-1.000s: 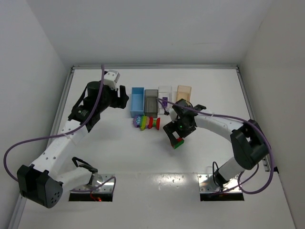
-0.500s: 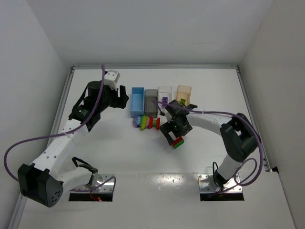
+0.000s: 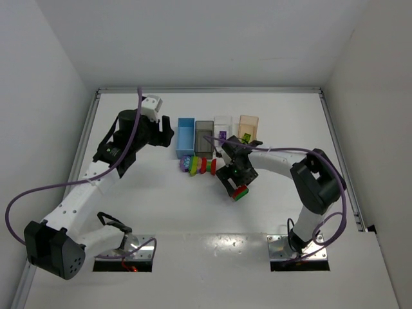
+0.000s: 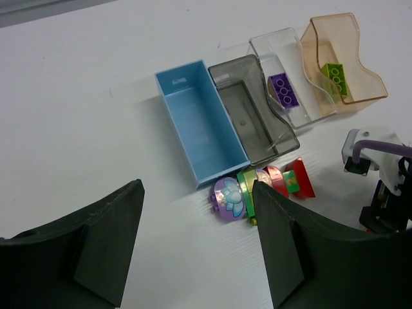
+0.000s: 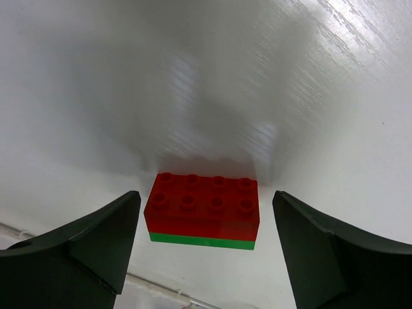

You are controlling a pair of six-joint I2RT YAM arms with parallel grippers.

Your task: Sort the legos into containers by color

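A red brick on a green plate point(image 5: 203, 207) lies on the white table between the fingers of my right gripper point(image 5: 206, 194), which is open with a gap on each side. In the top view this brick point(image 3: 241, 192) is just below the right gripper point(image 3: 234, 184). A multicoloured stack point(image 4: 257, 190) of purple, green, lime and red pieces lies on its side in front of the blue bin point(image 4: 193, 106) and grey bin point(image 4: 232, 71). The clear bin point(image 4: 270, 45) holds a purple brick point(image 4: 284, 90). The orange bin point(image 4: 360, 64) holds a lime brick point(image 4: 335, 75). My left gripper point(image 4: 196, 248) hovers open above the table, holding nothing.
The four bins stand in a row at mid-table, seen from above as blue point(image 3: 186, 123), grey point(image 3: 204, 125), clear point(image 3: 223, 120) and orange point(image 3: 248, 121). White walls close in the table on the left, back and right. The right arm's purple cable point(image 3: 283, 154) arches over the table.
The right arm has shifted a little left, its gripper staying over the red and green brick, and its jaws have narrowed slightly. The left arm has not moved.
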